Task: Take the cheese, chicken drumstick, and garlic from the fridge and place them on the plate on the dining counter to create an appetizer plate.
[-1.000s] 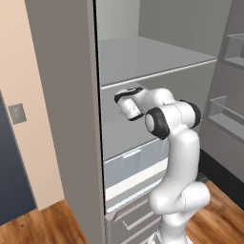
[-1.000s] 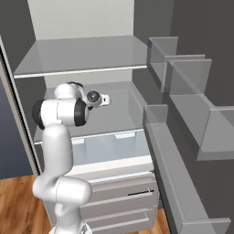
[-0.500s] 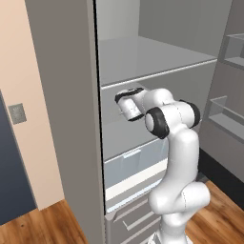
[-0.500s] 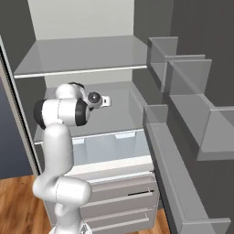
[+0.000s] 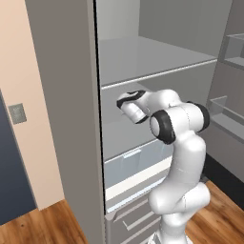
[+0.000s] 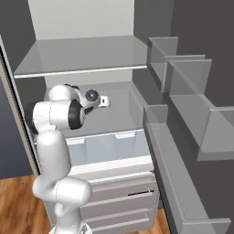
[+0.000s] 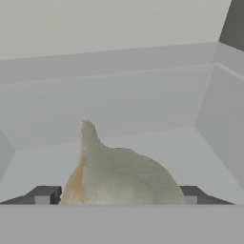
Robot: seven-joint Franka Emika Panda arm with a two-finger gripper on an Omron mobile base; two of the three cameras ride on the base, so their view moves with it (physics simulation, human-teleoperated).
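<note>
**Garlic sitting right between the fingers, inside the fridge**

So here's what you've got. Your arm is reaching into the open fridge [image 5: 71, 95], with the hand [image 7: 116, 196] pushed in over the middle shelf [image 6: 114, 114], just under the upper shelf [image 5: 152, 59]. In the hand view the garlic [image 7: 121, 176] is dead centre and very close – a pale cream bulb with a pointed tip sticking up and a bit of orange-brown down its left side. It shows against the pale grey shelf floor, with the back wall of the fridge behind it.

The two dark fingertips [image 7: 44, 194] stand one on each side of the bulb. You can't tell from these pictures whether the pads are touching it, since the bulb hides the inner faces of both tips.

From the right base view you can see the clear bluish drawer [image 6: 109, 146] just below the shelf the hand is working on, and the grey lower drawers [image 6: 119, 196] with bar handles under that. The door bins [image 6: 192, 91] run along the right side.
</note>
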